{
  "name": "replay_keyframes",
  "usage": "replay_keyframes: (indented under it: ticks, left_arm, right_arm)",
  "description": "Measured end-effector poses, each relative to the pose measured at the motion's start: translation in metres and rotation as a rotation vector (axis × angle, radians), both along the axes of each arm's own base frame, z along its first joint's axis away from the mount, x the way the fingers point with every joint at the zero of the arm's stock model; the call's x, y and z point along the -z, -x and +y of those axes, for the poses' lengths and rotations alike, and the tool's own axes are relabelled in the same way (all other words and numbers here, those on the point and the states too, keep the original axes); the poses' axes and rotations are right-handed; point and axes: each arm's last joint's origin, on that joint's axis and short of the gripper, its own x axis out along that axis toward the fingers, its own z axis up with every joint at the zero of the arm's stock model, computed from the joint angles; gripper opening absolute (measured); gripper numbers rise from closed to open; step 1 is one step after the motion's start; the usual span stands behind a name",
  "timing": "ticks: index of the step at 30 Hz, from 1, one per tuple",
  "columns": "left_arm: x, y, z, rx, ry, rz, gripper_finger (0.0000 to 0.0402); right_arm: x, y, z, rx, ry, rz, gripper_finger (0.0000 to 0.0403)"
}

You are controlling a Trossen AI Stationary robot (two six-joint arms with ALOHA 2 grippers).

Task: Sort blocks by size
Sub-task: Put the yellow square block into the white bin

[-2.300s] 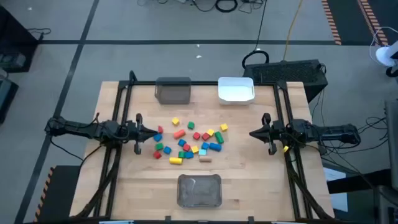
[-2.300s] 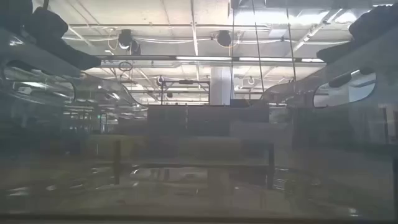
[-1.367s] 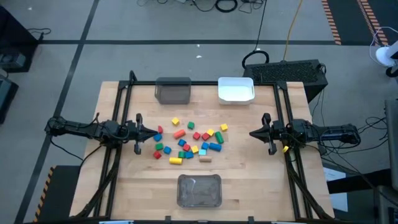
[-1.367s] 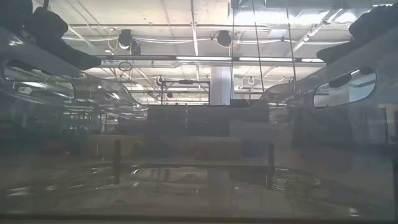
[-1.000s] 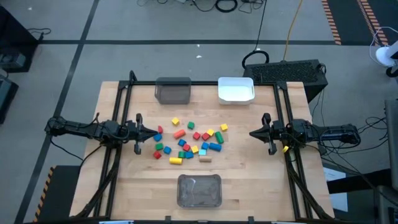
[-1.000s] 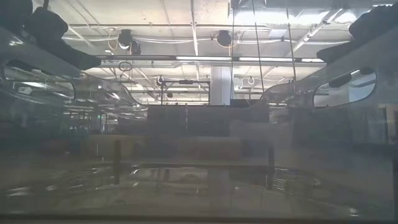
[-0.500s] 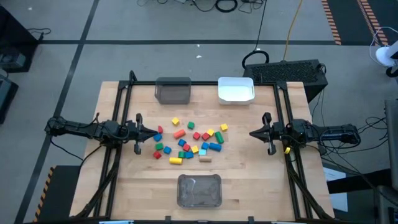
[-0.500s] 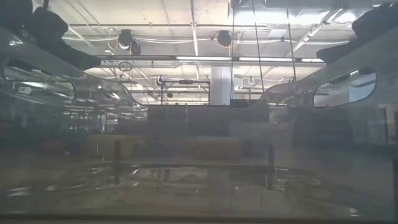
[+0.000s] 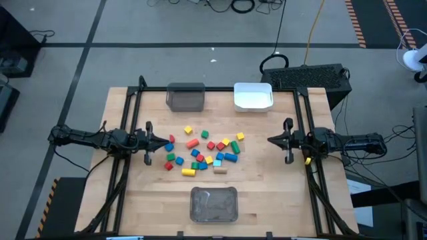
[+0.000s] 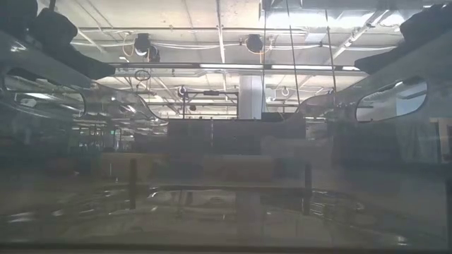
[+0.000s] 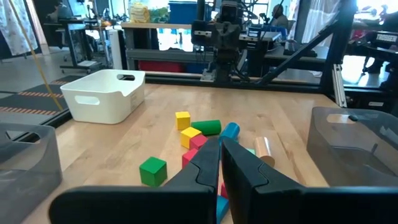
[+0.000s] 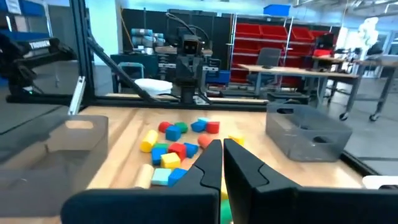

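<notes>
Pale wood table (image 9: 267,200), slatted top, black frame rails down both sides. The blocks (image 9: 203,152) lie loose in a scatter at the middle of the table, none in any bin: red, yellow, green and blue cubes and short cylinders, plus one tan cylinder (image 9: 220,171) at the near edge of the scatter and a yellow cylinder (image 9: 188,172) just beside it toward the left arm.

Three bins ring the scatter. A grey bin (image 9: 185,97) and a white bin (image 9: 253,96) sit side by side at the far edge; a clear bin (image 9: 214,203) sits at the near edge, well apart from the other two. All three look empty from above.

Left end effector (image 9: 160,141) at the left side of the table, pointing inward, its tip just beside the nearest blue and red blocks; contact cannot be told from overhead. In the left wrist view its fingers (image 11: 208,162) are pressed together with only a thin slit between them, holding nothing.

Right end effector (image 9: 272,141) at the right side, pointing inward, well apart from the scatter. Fingers (image 12: 211,158) pressed together in the right wrist view, nothing pinched.

Low view: mostly glare and reflection, probably through the clear bin's wall; no blocks can be made out there.
</notes>
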Motion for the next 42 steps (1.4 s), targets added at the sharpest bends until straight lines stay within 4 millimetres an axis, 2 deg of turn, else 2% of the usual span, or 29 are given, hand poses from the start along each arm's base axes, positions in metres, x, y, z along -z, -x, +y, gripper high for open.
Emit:
replay_keyframes:
  ticks: [8,15,21,26,32,36,42]
  left_arm:
    - [-0.002,0.0,0.0,-0.016,0.001,-0.016,0.0022]
    - [-0.006,0.0,0.001,-0.018,0.008,-0.062,0.0022]
    - [-0.014,0.0,0.001,-0.044,0.013,-0.144,0.0022]
    - [-0.021,0.001,0.003,-0.101,-0.025,-0.204,0.0022]
    - [-0.019,-0.003,0.004,-0.153,-0.018,-0.166,0.0023]
    - [-0.017,-0.006,0.004,-0.185,-0.005,-0.133,0.0043]
    - [-0.016,-0.012,0.006,-0.262,-0.03,-0.1,0.0115]
  right_arm:
    - [0.0,-0.002,-0.004,0.143,-0.031,0.009,0.0001]
    - [0.007,-0.011,-0.009,0.236,-0.053,0.095,0.003]
    - [-0.001,-0.017,-0.013,0.263,-0.119,0.107,0.0056]
    - [-0.008,-0.024,-0.013,0.259,-0.102,0.161,0.0075]
    - [-0.008,-0.036,-0.013,0.266,-0.128,0.25,0.0097]
    - [-0.009,-0.046,-0.013,0.27,-0.131,0.31,0.0116]
    - [-0.02,-0.064,-0.015,0.281,-0.094,0.367,0.0144]
